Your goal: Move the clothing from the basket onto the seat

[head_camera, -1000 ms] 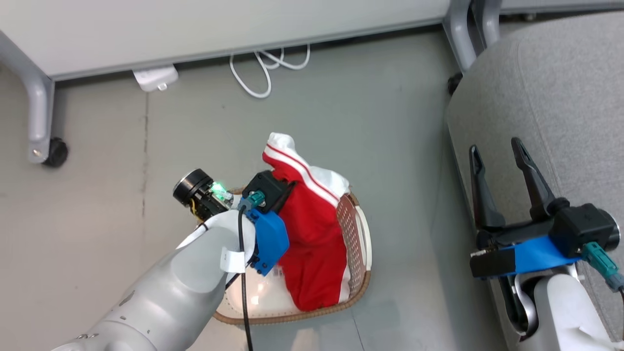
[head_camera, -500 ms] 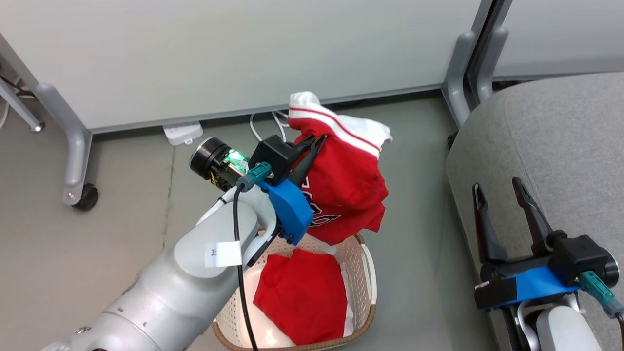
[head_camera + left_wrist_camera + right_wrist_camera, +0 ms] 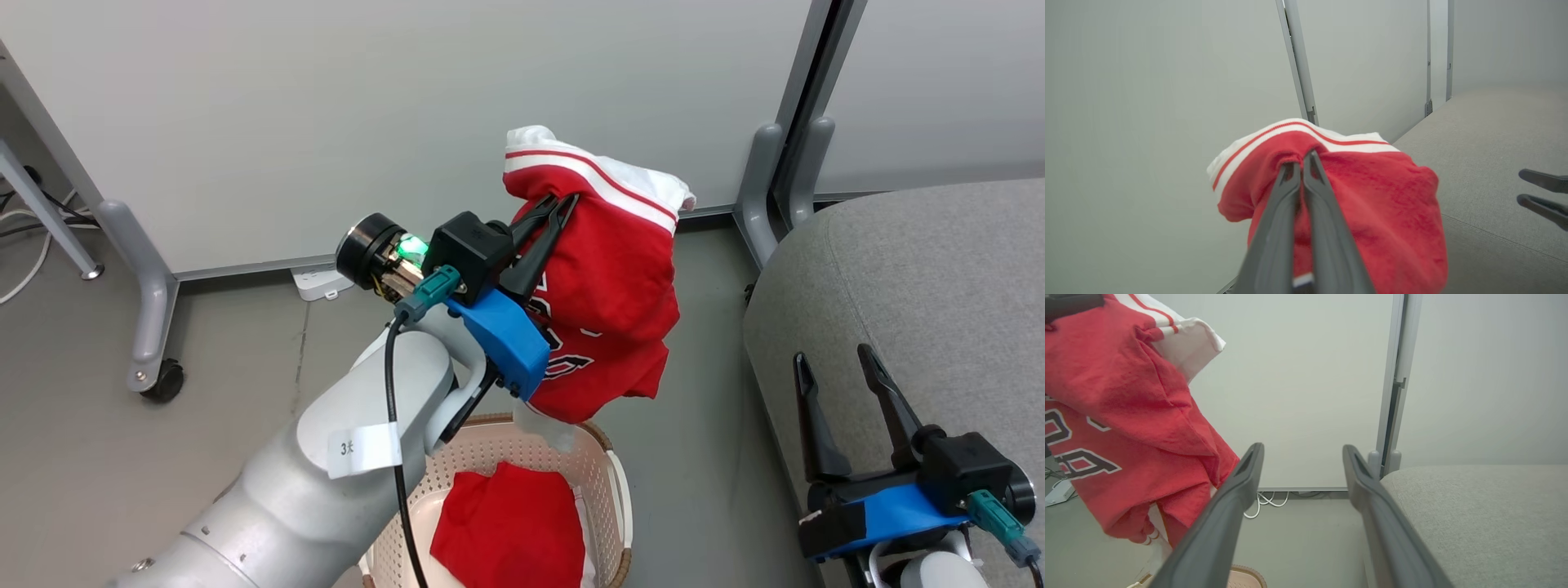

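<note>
- The left gripper [image 3: 562,201] reaches up from the near left. Its two dark fingers are pinched tight on a fold of the red jersey [image 3: 612,269], just under the white striped trim.
- The jersey hangs bunched in the air from that grip, with dark numerals showing low on its left side. Its lowest edge sits close over the far rim of the basket [image 3: 596,490]; I cannot tell whether they touch.
- The basket stands on the floor [image 3: 702,457] at the near middle. The left arm hides part of it, and the picture's bottom edge cuts off its near end.
- A plain red garment [image 3: 506,531] lies crumpled on the basket's bottom.
- The grey seat [image 3: 922,278] fills the right side. Its rounded left edge runs from far to near, and the part of its top in view is bare.
- A strip of bare floor separates the basket's right rim from the seat's left edge.
- There is open air between the jersey's right edge and the seat's far left corner.
- The right gripper [image 3: 831,354] hovers over the seat's near left edge. Its fingers are spread wide, hold nothing and point away.
- A pale wall panel [image 3: 326,122] closes the far side. A grey post [image 3: 763,180] stands against it, just beyond the seat's far left corner.
- At the far left a grey wheeled leg [image 3: 151,310] stands on the floor, with open floor between it and the basket.
</note>
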Tool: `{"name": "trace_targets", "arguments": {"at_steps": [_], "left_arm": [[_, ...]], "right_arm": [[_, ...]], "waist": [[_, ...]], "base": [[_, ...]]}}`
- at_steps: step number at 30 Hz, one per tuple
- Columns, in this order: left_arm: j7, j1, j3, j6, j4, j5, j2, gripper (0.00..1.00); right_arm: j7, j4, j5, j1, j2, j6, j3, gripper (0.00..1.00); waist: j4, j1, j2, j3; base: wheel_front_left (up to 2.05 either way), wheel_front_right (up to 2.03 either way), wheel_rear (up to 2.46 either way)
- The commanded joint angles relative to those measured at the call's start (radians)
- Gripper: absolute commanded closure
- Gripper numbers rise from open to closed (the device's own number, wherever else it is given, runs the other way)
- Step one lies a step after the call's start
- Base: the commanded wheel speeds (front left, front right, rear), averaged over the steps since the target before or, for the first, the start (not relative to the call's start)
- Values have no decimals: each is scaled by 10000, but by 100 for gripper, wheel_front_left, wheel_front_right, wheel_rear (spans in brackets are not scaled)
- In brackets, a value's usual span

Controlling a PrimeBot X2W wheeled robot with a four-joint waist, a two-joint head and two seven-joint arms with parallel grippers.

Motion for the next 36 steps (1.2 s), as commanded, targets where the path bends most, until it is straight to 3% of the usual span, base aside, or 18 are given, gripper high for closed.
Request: {"name": "trace_targets", "arguments": {"at_steps": [1, 11, 27, 36], "left_arm": [[-51, 104, 92, 40, -56, 11, 30, 100], [-52, 266, 116, 53, -151, 60, 114, 100], [-51, 133, 27, 31, -238, 161, 13, 100], [-53, 111, -110, -63, -313, 284, -109, 100]], "right_arm": [[-42, 26, 65, 149, -38, 3, 11, 0], [-42, -45, -73, 196, -38, 5, 354, 0], [-42, 171, 23, -1120, -674, 5, 2533, 0], [-42, 598, 38, -1987, -897, 5, 3140, 0]], "waist": [[-5, 1, -1, -46], [-28, 1, -1, -190], [96, 1, -1, 66], [247, 1, -1, 268]], "base": [[0, 0, 0], [0, 0, 0], [0, 0, 0], [0, 0, 0]]}}
